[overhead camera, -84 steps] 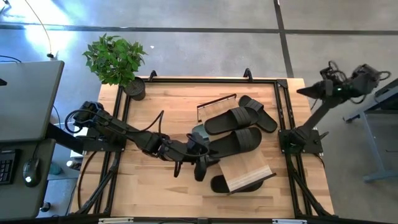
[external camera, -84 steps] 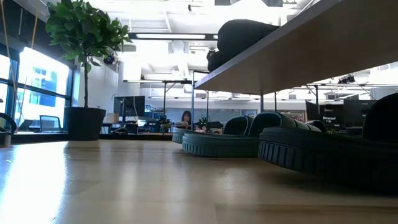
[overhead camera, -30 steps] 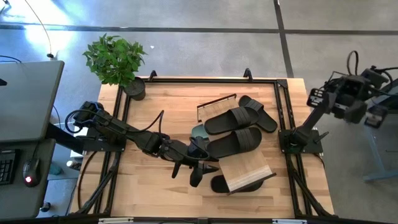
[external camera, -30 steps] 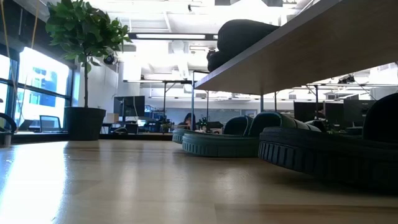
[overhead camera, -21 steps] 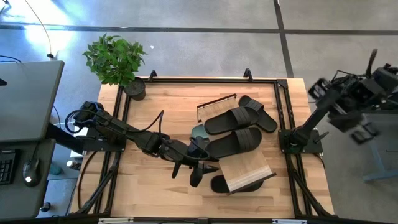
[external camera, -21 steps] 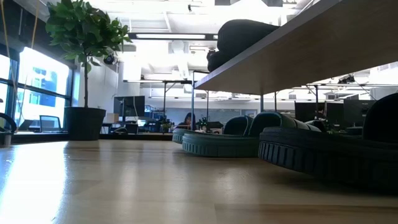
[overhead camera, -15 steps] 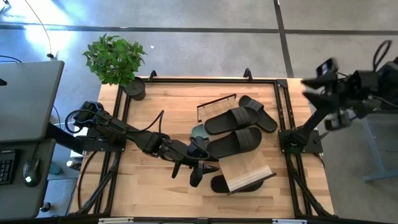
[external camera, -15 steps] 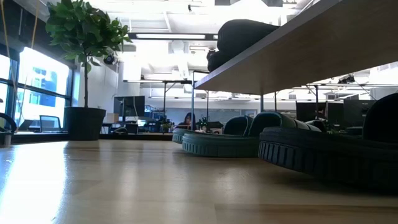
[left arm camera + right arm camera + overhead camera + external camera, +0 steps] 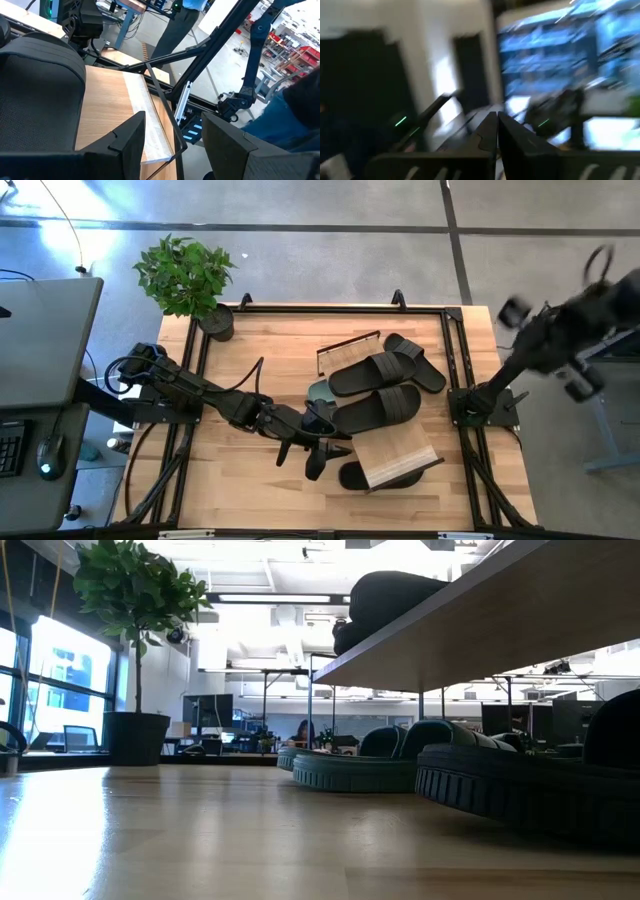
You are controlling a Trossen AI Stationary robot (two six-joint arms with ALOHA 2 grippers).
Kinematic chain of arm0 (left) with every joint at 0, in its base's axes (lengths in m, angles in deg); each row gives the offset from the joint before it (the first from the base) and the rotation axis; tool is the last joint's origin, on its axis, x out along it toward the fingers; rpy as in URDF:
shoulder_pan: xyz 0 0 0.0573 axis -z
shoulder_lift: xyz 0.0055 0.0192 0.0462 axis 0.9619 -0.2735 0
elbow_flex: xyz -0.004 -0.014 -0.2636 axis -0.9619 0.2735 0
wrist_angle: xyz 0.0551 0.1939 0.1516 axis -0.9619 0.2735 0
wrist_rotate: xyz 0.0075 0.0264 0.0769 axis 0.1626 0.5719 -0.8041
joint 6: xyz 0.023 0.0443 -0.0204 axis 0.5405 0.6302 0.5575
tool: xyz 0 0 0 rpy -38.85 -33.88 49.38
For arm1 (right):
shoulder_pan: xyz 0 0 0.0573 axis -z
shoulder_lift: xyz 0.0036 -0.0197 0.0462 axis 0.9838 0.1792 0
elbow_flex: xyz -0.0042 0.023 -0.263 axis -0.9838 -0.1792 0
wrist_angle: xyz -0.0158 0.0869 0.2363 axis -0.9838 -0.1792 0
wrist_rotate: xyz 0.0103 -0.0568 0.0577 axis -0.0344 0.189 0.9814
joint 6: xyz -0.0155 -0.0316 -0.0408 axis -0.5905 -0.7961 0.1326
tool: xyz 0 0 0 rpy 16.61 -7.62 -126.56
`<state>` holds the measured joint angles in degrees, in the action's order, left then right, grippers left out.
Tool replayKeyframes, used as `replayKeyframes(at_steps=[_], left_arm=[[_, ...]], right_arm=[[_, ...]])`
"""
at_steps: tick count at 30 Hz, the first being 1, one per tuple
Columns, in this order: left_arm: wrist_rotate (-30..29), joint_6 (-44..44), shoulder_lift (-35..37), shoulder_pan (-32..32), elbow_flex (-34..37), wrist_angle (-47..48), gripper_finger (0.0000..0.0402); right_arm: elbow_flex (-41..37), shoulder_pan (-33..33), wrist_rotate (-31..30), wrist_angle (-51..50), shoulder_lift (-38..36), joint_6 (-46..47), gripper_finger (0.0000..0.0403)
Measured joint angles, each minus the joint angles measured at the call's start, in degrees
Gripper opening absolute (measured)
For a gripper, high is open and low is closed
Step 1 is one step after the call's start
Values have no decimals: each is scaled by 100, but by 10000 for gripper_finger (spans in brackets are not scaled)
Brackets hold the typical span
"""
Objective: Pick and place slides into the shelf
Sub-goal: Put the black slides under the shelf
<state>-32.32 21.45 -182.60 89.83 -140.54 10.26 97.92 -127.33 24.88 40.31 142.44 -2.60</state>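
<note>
Near the front middle of the table (image 9: 260, 350), your left gripper (image 9: 318, 463) hovers with its fingers apart and nothing between them, just beside the low end of the shelf (image 9: 398, 451). Look at the left wrist view and you see those two dark fingers (image 9: 131, 136) spread, with the shelf's pale plank (image 9: 112, 107) ahead of them and part of a black slide on the plank (image 9: 35, 90) filling one side of the picture.

Your shelf sits right of the table's middle, its plank's long axis running diagonally from back-left to front-right. A black slide under the shelf (image 9: 352, 476) pokes out at the plank's front-left edge.

On top of the shelf you have two black slides lying side by side, touching, both with their long axes running left-front to right-back: the nearer black slide (image 9: 378, 407) and the farther black slide (image 9: 372, 371). A third black slide (image 9: 418, 360) lies behind them, angled from back-left to front-right. A green slide (image 9: 322, 396) shows partly at the left end of the nearer black one, by your left arm.

Off the table's right edge, your right gripper (image 9: 497, 131) is raised and blurred in the overhead view; its wrist view shows the fingers pressed together, holding nothing.

A potted plant (image 9: 186, 278) stands at the back left corner.
</note>
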Motion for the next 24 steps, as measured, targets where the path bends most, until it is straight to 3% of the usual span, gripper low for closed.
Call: replayKeyframes(at_steps=[4,8,13,18,24], left_arm=[[-2,-23,0,4,0,-18,177],[-2,-139,0,4,0,-28,177],[-42,-166,0,4,0,-35,177],[-43,-166,0,5,0,-45,177],[-46,-209,0,7,0,-59,177]], right_arm=[[-613,133,1124,50,18,457,2],[-1554,403,1869,1111,33,452,1],[-2499,1397,2902,2588,140,520,0],[-2744,2778,3148,3013,272,632,0],[-2466,4699,2764,2999,202,825,0]])
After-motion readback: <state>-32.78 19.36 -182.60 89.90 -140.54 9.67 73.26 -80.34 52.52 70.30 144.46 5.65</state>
